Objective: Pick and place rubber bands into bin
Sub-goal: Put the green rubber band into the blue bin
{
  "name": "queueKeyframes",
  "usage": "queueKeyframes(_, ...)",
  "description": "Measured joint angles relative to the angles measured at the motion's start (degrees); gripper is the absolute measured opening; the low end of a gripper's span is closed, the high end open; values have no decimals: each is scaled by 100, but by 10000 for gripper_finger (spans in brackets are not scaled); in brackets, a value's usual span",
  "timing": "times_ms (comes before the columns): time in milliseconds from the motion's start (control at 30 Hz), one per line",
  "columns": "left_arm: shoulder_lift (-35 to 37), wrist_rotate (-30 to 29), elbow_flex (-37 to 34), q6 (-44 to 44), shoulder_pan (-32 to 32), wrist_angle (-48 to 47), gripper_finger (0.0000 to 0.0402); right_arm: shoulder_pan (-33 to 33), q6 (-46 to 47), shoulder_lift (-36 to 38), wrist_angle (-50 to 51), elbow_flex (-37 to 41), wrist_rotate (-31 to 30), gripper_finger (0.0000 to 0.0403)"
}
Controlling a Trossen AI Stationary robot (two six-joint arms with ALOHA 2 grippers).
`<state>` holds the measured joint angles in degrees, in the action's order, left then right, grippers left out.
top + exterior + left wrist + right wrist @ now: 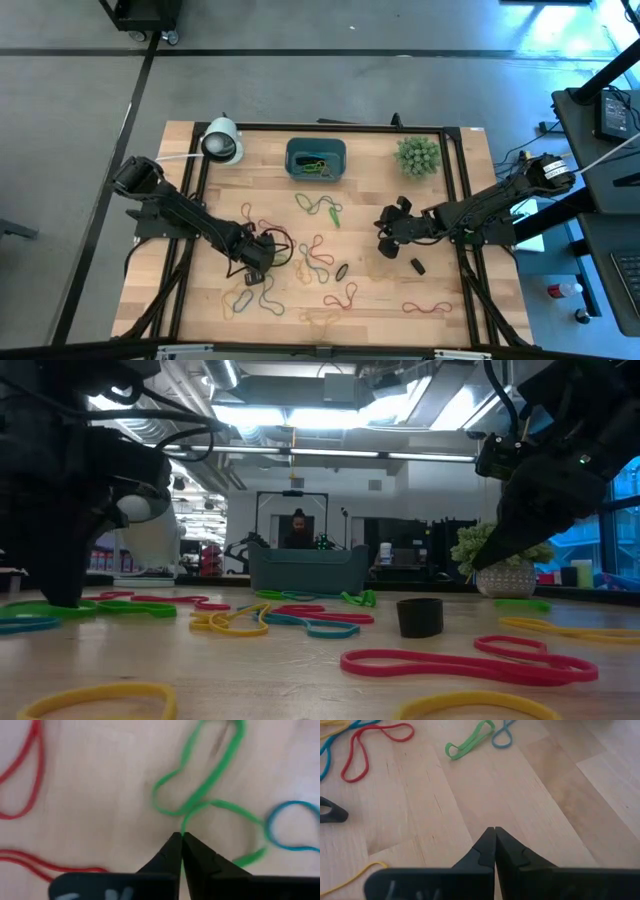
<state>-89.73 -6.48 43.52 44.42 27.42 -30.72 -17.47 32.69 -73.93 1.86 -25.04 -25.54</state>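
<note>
Left wrist view: a green rubber band [200,785] is being pinched by the left gripper [181,839] at the table's [450,325] eight o'clock. The bin [316,160] is being kept at twelve o'clock, while the right gripper [384,246] is being held pressed together, empty, at three o'clock.

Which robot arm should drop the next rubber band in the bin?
Probably the left. Its gripper is already shut on a green rubber band. The right gripper is shut over bare wood, holding nothing.

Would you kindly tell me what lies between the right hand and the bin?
In the high view, a green rubber band lies between the right hand and the bin.
</note>
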Motion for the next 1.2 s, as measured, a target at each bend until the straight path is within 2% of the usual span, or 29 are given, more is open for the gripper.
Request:
queueKeyframes(233,265,101,284,-256,76,-265,3,0,-14,0,-47,0,1,5)
queueKeyframes(500,637,-412,878,-1659,-446,-297,3,-1,-145,0,-100,0,1,5)
queueKeyframes(767,602,-960,1781,-3748,-1680,-238,2,0,-319,0,-256,0,2,5)
queueKeyframes(867,603,-1187,1986,-4255,-2311,27,3,3,-341,0,-346,0,0,5)
queueKeyframes(1033,541,-989,2156,-4956,-3458,508,3,9,-474,0,-446,0,0,5)
queueKeyframes(1200,162,-398,2298,-5254,-4500,722,2,9,-560,0,-484,0,0,5)
